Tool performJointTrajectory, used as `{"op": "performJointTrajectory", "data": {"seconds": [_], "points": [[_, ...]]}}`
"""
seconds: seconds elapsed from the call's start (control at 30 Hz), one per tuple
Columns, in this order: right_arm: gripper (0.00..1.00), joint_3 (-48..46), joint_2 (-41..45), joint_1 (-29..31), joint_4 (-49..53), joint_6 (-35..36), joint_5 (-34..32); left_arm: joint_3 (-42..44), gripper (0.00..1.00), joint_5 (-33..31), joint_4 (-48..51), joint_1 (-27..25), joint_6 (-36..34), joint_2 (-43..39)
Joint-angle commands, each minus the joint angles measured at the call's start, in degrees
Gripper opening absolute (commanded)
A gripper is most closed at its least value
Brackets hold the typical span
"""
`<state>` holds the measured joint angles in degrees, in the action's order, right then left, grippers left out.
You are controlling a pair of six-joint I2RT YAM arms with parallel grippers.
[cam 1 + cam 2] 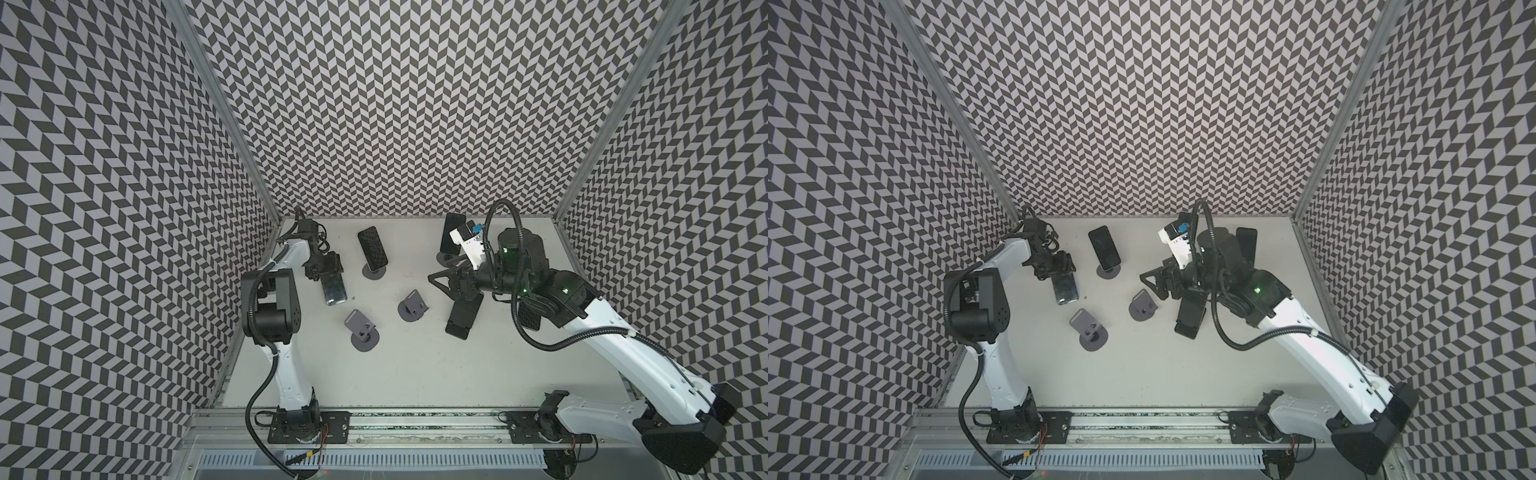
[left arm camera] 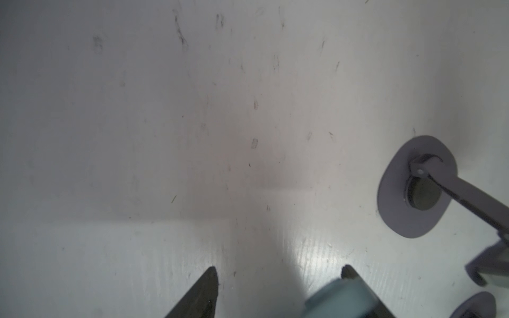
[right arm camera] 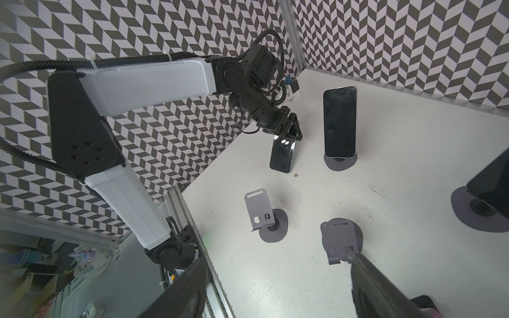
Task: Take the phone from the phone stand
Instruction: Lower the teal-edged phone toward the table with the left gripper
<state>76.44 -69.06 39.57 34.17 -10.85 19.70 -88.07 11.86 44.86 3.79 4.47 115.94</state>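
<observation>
My left gripper (image 1: 328,276) is open at the top end of a silvery phone (image 1: 335,291), off any stand with its lower end close to the table. The left wrist view shows the phone's pale blue edge (image 2: 340,300) between the fingertips. My right gripper (image 1: 441,281) hangs open over the table with nothing between its fingers, and a black phone (image 1: 462,316) lies flat just below it. Two grey phone stands (image 1: 363,328) (image 1: 412,307) are empty. Another phone (image 1: 372,248) leans on its stand (image 1: 374,272) at the back.
A further phone (image 1: 451,237) rests on a stand at the back right, partly hidden by my right wrist, and shows at the edge of the right wrist view (image 3: 493,187). Chevron-patterned walls (image 1: 415,104) enclose the table on three sides. A metal rail (image 1: 415,415) runs along the front.
</observation>
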Motion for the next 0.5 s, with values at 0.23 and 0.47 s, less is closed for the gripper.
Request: {"op": "performJointTrajectory", "data": {"seconds": [0.23, 0.47], "points": [[0.81, 1.9, -1.0, 0.1, -0.4, 2.3, -1.6, -3.0, 0.67, -1.5, 1.5, 0.6, -1.1, 6.0], [0.81, 2.0, -1.2, 0.1, -0.4, 3.1, -1.9, -2.8, 0.71, -2.2, 2.1, 0.7, -0.2, 7.5]]}}
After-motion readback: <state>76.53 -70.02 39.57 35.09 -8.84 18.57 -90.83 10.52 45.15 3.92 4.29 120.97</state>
